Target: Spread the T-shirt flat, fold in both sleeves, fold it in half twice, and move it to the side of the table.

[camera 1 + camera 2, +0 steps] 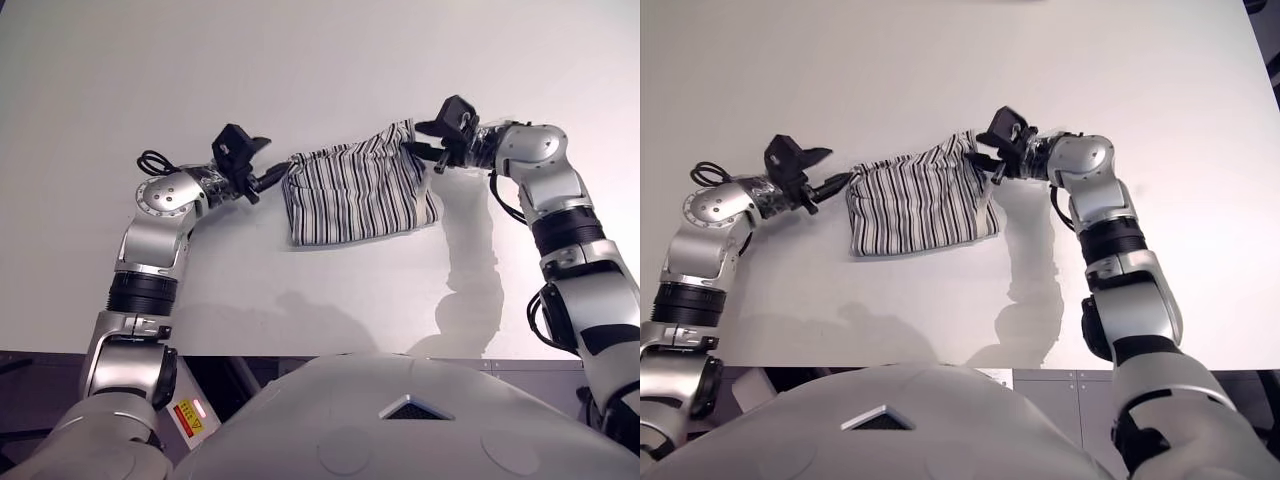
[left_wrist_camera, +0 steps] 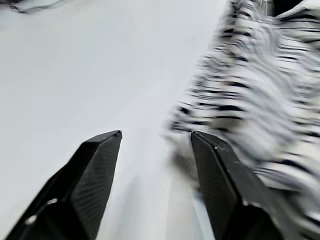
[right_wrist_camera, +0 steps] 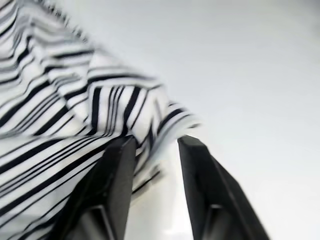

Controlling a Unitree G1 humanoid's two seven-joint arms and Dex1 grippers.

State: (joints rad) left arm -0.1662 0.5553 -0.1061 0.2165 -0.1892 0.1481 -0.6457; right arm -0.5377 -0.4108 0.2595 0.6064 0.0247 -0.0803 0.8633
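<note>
Left gripper sits just off the left edge of the T-shirt, its two fingers spread wide with nothing but bare tabletop between them. The striped cloth lies just beside one finger and is not between the two. The right gripper is at the T-shirt's far right corner. Its fingers stand apart, though less widely, and a flap of that corner lies between the tips. I see no firm pinch, so I take it as open (the corner does peak up a little toward it, which leaves some doubt).

The T-shirt is a compact, roughly rectangular bundle of several layers, lying flat on the white table, which runs on well beyond it on every side. Judged from that shape, the folds look done, and the move to the side is what remains.

The cloth should be light, soft and limp. It will sag from any single hold, and the stacked layers can slide apart or fall open. The sound hold is at two corners of one edge of the T-shirt, one for each gripper, with every layer between the fingers. Catching only the top layer would probably peel the fold open.
</note>
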